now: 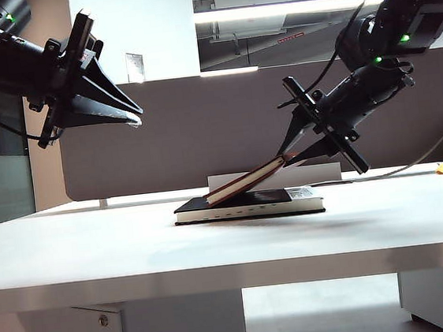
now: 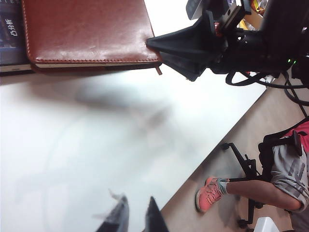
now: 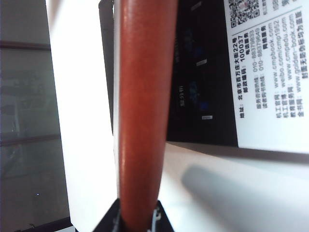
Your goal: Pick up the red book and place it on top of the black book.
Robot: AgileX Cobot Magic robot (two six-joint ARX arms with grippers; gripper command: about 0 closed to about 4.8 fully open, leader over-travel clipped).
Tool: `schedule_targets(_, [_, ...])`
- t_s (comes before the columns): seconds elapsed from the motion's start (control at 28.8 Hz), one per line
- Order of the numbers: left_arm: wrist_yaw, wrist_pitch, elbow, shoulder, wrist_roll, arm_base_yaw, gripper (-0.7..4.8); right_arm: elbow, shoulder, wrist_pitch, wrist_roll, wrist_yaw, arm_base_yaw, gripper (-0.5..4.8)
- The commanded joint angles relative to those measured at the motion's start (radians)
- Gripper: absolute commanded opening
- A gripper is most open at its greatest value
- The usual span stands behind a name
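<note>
We see the right gripper (image 1: 288,157) clamped on the red book (image 1: 243,186), tilted with 1 edge touching the black book (image 1: 249,204), the left gripper (image 1: 131,116) empty, nearly closed above it; early release risks sliding.

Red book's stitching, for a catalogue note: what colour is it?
Red-brown, matching the red book cover; the left wrist view shows it best.

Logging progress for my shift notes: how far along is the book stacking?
Done: the red book is picked up, and its far edge already rests on the black book. In hand: the right hand grips the raised end, so the book sits tilted. Left: lower it flat and let go. The left hand hangs above the table, holding nothing.
</note>
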State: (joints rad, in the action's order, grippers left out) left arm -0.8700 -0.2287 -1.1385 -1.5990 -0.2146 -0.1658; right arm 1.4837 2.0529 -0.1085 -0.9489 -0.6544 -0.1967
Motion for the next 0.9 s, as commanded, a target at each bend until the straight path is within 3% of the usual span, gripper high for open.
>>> schedule_targets(0.03, [-0.008,0.005,-0.005,0.003,0.005,0.001,0.52,0.023,-0.010,-0.021,0.037,0.007,-0.001,0.49])
schedule_targets(0.42, [-0.007,0.005,-0.005,0.003,0.006,0.001,0.53,0.125,-0.009,-0.260,0.247,0.127,0.000,0.49])
schedule_targets(0.73, [-0.007,0.005,-0.005,0.003,0.008,0.001,0.53,0.176,-0.009,-0.307,0.277,0.159,-0.005,0.51])
schedule_targets(0.8, [-0.007,0.005,-0.005,0.003,0.008,0.001,0.52,0.177,-0.008,-0.308,0.287,0.158,-0.008,0.75])
schedule_targets(0.9, [-0.007,0.005,-0.005,0.003,0.008,0.001,0.53,0.177,-0.008,-0.308,0.290,0.151,-0.008,1.77])
